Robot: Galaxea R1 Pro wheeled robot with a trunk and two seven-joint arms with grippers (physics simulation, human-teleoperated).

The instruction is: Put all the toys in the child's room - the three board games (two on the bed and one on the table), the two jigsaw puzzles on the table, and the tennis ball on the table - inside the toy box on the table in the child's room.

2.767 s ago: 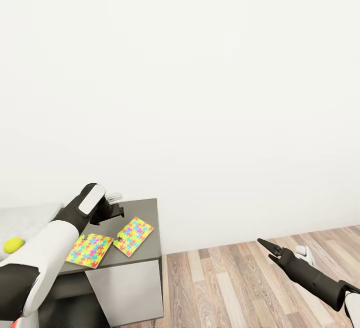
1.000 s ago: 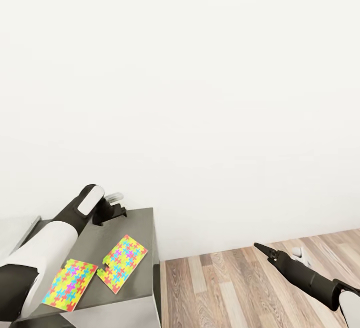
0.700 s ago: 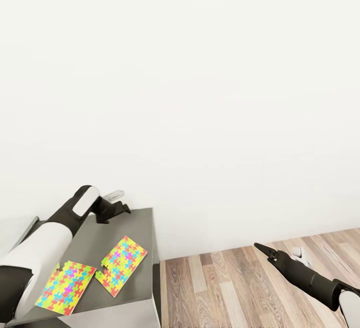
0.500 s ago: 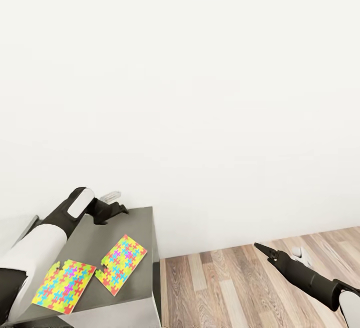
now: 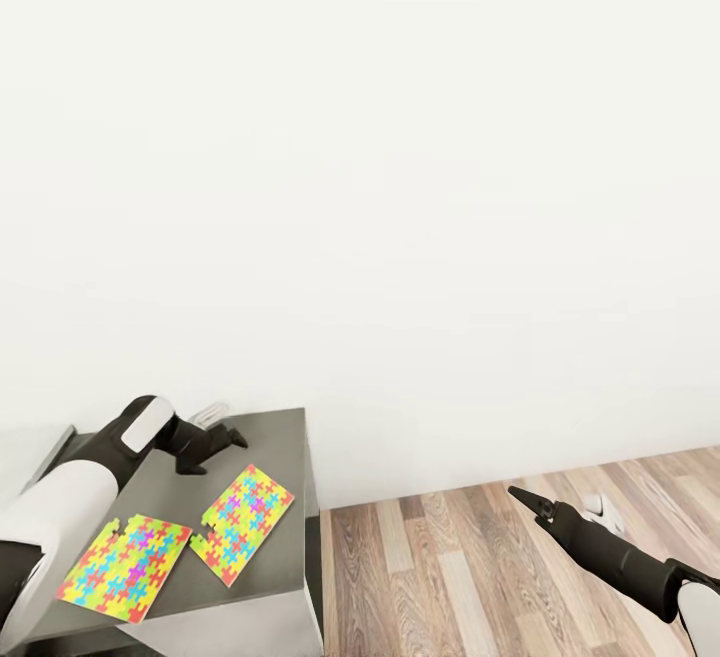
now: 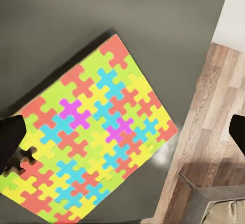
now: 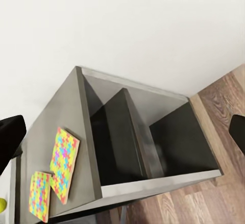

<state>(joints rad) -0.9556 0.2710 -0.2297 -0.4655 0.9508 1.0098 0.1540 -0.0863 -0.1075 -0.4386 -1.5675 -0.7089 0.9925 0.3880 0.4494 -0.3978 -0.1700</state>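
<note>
2 jigsaw puzzles (image 5: 243, 524) in multicoloured interlocking patches; dark grey table (image 5: 275, 437); brown wood-grain floor (image 5: 450, 577); white wall (image 5: 400, 187).

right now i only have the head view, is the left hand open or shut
Observer: Open. In the left wrist view, the left hand has its fingertips spread wide.
Operator: whats under it
Observer: The jigsaw puzzle nearer the floor-side edge of the table. It lies flat, and I see no contact with the fingertips.
Operator: and the right hand
Observer: Open too. In its wrist view, the right hand has one fingertip at each edge of the picture.
Operator: anything on the table side i cant see
Observer: Yes, the side facing the right hand has open compartments split by a horizontal shelf.
</note>
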